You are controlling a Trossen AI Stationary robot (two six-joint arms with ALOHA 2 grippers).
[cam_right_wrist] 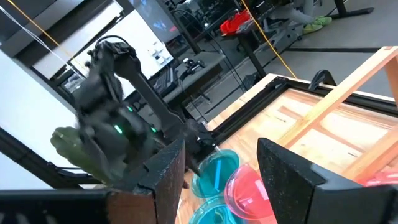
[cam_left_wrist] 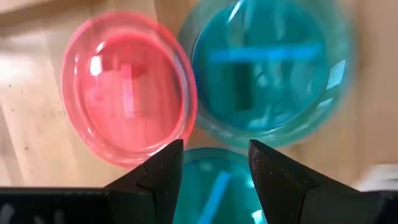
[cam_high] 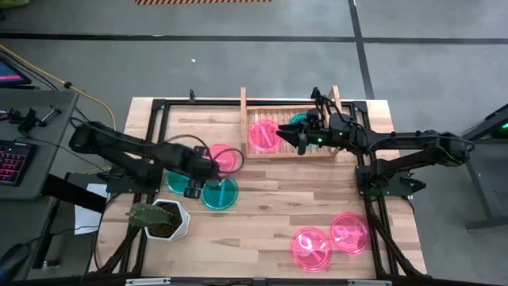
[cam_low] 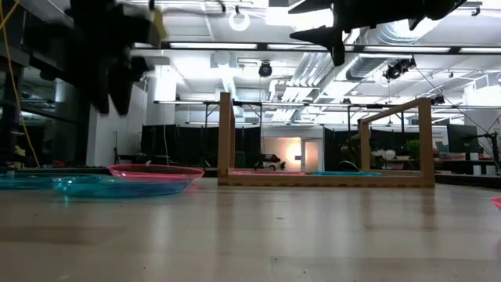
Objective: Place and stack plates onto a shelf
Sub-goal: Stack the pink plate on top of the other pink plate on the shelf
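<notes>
Three plates lie close together on the table's left part: a pink plate (cam_high: 225, 157) (cam_left_wrist: 127, 93) and two teal plates (cam_high: 180, 182) (cam_high: 220, 193). My left gripper (cam_high: 213, 171) (cam_left_wrist: 214, 149) hovers open above the spot where they meet, raised clear of them. The wooden shelf (cam_high: 248, 113) (cam_low: 325, 178) stands at the far edge and holds a pink plate (cam_high: 263, 135) and a teal plate (cam_high: 299, 120) side by side on its base. My right gripper (cam_high: 279, 132) (cam_right_wrist: 221, 149) is open and empty, high above the shelf. Two more pink plates (cam_high: 310, 246) (cam_high: 349, 232) lie near the right front corner.
A white hexagonal plant pot (cam_high: 165, 221) stands near the left front corner, just in front of the teal plates. Bare wooden tabletop (cam_high: 286, 191) stretches between the shelf and the front pink plates. A desk with a keyboard (cam_high: 12, 161) sits beyond the table's left edge.
</notes>
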